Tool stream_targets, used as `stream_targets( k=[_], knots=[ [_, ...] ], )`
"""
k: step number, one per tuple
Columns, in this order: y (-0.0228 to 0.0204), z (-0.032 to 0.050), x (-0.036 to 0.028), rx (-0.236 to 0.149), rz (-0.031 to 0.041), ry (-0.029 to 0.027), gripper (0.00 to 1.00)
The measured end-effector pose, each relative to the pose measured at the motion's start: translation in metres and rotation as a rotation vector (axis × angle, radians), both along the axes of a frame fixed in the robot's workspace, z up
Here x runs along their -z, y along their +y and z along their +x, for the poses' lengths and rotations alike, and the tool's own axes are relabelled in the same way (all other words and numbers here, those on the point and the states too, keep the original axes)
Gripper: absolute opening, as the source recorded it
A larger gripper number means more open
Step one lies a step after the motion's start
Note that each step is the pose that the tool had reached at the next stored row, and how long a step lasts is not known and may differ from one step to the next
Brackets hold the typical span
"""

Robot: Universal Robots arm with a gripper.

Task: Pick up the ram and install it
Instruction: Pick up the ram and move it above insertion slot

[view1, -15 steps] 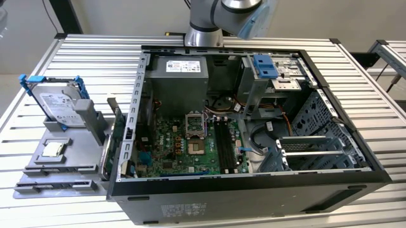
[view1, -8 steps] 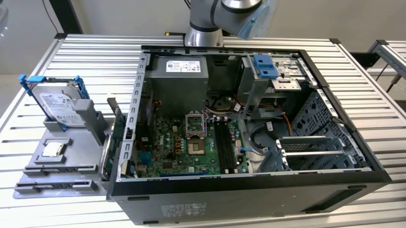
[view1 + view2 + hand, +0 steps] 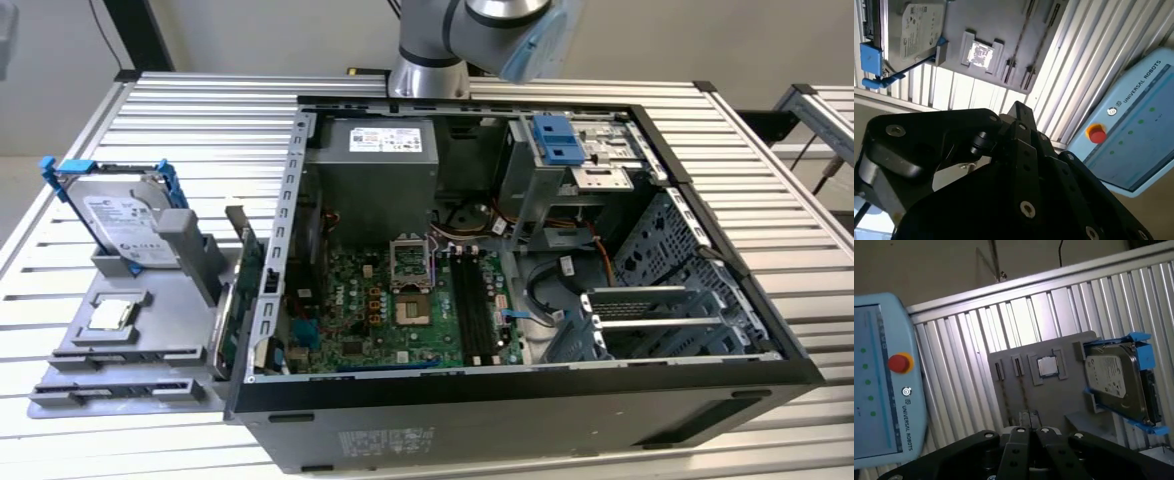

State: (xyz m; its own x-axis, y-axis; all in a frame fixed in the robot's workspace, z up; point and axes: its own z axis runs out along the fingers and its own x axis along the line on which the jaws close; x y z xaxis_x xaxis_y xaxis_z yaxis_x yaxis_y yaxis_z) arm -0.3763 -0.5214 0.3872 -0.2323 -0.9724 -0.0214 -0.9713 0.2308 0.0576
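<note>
Pincer [image 3: 1030,432] is riding high, carrying nothing I can make out, and it is closed. Arm [image 3: 434,40] is holding still behind the case [image 3: 534,390], so I am judging the pick as not yet begun. Ram [image 3: 243,250], as I am reading it, is standing on edge in the two long, narrow holders at the tray's front, beyond the CPU pocket. Taking it is calling for a narrow, square grip on that thin upper edge, clear of the holder ends. Tray is also holding a drive [image 3: 123,215] upright and a CPU [image 3: 114,315] in its pocket; case is lying open, its black slots [image 3: 467,290] looking empty.
</note>
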Motion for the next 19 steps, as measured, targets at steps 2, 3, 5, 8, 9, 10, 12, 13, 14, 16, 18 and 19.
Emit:
stream_targets(
  k=[2,3,5,8,9,10,12,13,14,16,18,19],
  knots=[
    [0.0000,0.0000,0.0000,-0.038,0.0000,-0.0022,0.00],
    [0.0000,0.0000,0.0000,-0.056,0.0000,-0.0039,0.00],
    [0.0000,0.0000,0.0001,-0.091,0.0000,-0.0087,0.00],
    [0.0000,0.0000,0.0001,-0.142,-0.0003,-0.0160,0.00],
    [0.0000,0.0000,0.0002,-0.158,-0.0004,-0.0195,0.00],
    [0.0000,0.0000,0.0003,-0.171,-0.0006,-0.0239,0.00],
    [0.0000,0.0000,0.0003,-0.197,-0.0013,-0.0357,0.00],
    [0.0000,0.0000,0.0004,-0.205,-0.0016,-0.0405,0.00],
    [-0.0001,0.0000,0.0005,-0.210,-0.0019,-0.0447,0.00],
    [0.0000,0.0001,0.0006,-0.213,-0.0022,-0.0481,0.00],
    [0.0000,0.0000,0.0007,-0.213,-0.0022,-0.0483,0.00],
    [-0.0001,0.0000,0.0007,-0.213,-0.0022,-0.0483,0.00]
  ],
)
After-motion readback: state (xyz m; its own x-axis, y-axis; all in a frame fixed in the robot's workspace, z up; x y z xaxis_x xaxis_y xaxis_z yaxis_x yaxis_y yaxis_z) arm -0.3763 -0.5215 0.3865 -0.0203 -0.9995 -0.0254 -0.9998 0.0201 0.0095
